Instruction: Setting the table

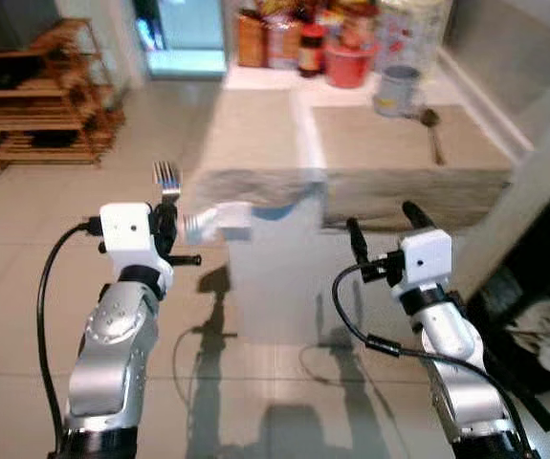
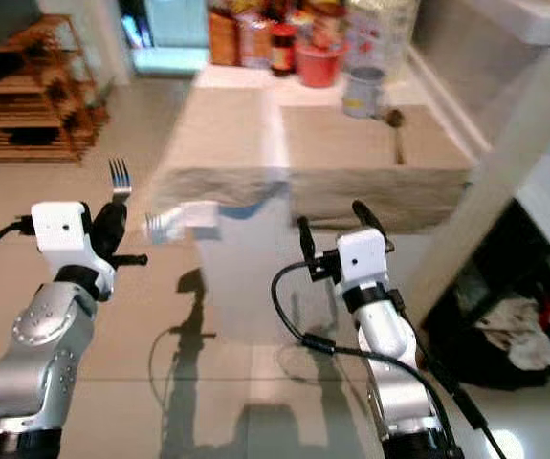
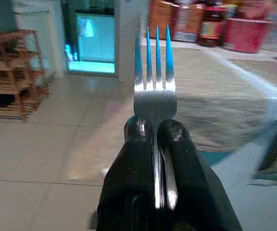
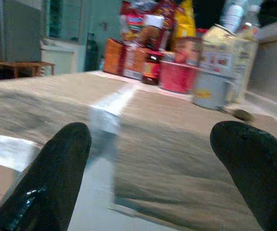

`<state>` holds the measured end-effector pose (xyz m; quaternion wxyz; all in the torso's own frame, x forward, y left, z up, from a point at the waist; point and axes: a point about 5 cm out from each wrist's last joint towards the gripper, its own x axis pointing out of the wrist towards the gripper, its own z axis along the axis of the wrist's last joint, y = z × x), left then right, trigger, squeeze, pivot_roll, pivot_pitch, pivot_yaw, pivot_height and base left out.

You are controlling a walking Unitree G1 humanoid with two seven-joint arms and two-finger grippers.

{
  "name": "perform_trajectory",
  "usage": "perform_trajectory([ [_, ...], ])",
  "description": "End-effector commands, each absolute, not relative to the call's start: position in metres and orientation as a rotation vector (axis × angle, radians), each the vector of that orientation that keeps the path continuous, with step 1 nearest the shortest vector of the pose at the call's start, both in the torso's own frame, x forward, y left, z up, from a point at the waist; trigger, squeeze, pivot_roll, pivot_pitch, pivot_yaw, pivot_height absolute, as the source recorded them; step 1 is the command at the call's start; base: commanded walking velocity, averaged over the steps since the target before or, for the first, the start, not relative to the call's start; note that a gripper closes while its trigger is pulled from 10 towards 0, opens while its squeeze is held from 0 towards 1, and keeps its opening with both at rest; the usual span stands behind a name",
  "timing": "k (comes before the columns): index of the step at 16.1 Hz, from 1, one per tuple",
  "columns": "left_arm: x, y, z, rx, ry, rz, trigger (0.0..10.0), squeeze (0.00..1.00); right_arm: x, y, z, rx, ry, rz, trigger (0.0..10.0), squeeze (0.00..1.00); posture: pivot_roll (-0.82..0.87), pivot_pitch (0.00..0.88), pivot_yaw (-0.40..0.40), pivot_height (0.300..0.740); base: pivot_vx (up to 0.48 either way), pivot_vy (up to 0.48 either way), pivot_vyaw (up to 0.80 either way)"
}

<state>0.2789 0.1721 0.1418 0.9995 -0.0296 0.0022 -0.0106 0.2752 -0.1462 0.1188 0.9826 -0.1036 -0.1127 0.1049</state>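
My left gripper (image 1: 166, 218) is shut on a silver fork (image 1: 166, 178) (image 3: 153, 86), whose tines point forward, held in the air short of the table's near left corner. The white table (image 1: 275, 277) carries two beige placemats (image 1: 404, 143) side by side. A spoon (image 1: 432, 129) lies on the right placemat, near a grey mug (image 1: 396, 91). My right gripper (image 1: 385, 225) (image 4: 152, 159) is open and empty, held in the air in front of the right placemat.
Jars, a red tub (image 1: 348, 62) and food packets crowd the table's far end. A wooden rack (image 1: 40, 96) stands on the tiled floor at left. A white wall and a pillar (image 2: 504, 172) close the right side, with crumpled cloth (image 1: 547, 335) on the floor below.
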Motion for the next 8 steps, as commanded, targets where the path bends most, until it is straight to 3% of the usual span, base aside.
perform_trajectory([
  [1,0.2795,0.1641,0.1477,-0.059,-0.019,-0.044,0.0,0.00,0.2763,-0.1505,0.1189,-0.217,-0.215,0.200,10.0,0.00,-0.06,0.000,0.041,0.740,0.000,-0.480,0.00],
  [8,0.2811,0.1608,0.1473,-0.049,-0.021,-0.056,0.0,0.00,0.2765,-0.1504,0.1195,-0.220,-0.215,0.200,10.0,0.00,-0.07,0.000,0.043,0.740,0.000,-0.480,0.00],
])
